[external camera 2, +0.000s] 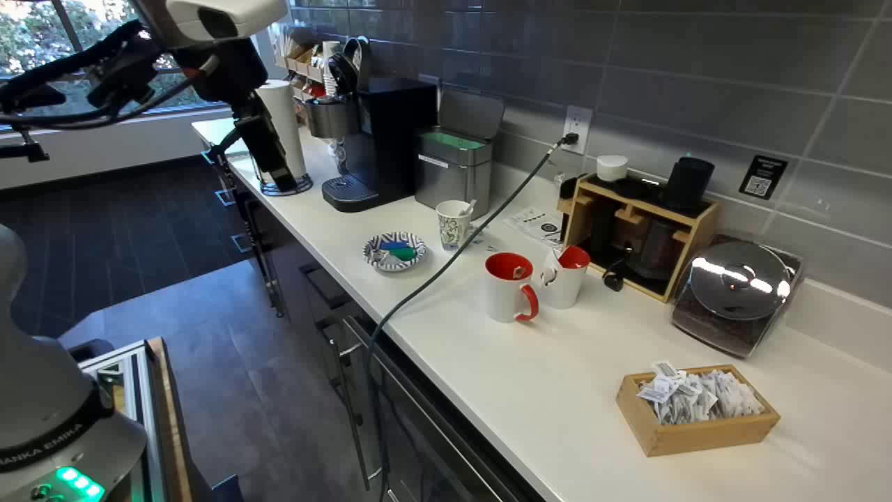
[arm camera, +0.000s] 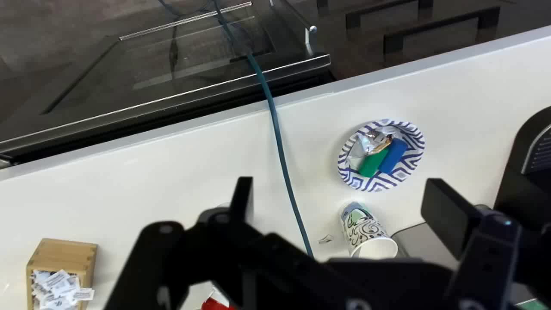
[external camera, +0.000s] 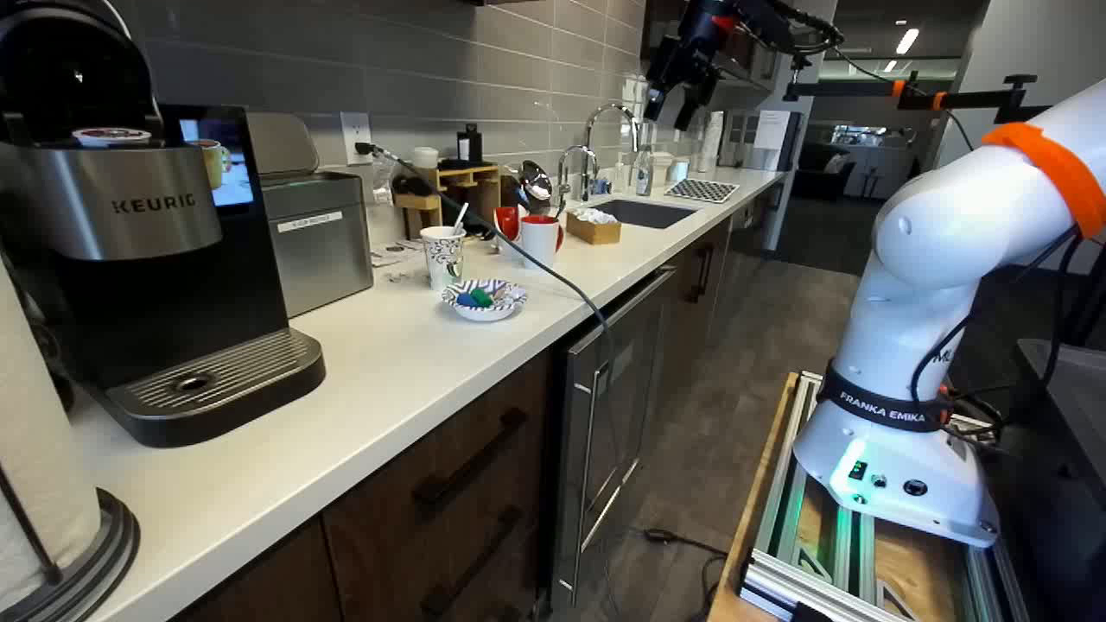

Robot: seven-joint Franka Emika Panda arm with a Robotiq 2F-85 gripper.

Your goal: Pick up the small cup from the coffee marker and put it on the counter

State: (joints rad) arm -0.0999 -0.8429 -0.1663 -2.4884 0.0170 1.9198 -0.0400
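Note:
The coffee maker (external camera: 164,203) stands on the counter (external camera: 415,354) with its lid raised. A small cup (external camera: 112,136), a pod with a pale and reddish top, sits in its open holder in an exterior view. It is out of view in the wrist view. The coffee maker also shows in an exterior view (external camera 2: 397,132), and its dark edge in the wrist view (arm camera: 523,150). My gripper (external camera: 670,111) is raised in the air, well away from the coffee maker. In the wrist view its fingers (arm camera: 342,191) are wide apart with nothing between them, above the counter.
A patterned bowl (external camera 2: 394,252) with wrappers, a paper cup (external camera 2: 453,224) with a stirrer and red-white mugs (external camera 2: 503,287) stand on the counter. A cable (external camera 2: 446,268) hangs across it. A grey bin (external camera 2: 456,167), paper towel roll (external camera 2: 282,125) and packet box (external camera 2: 697,436) stand there too.

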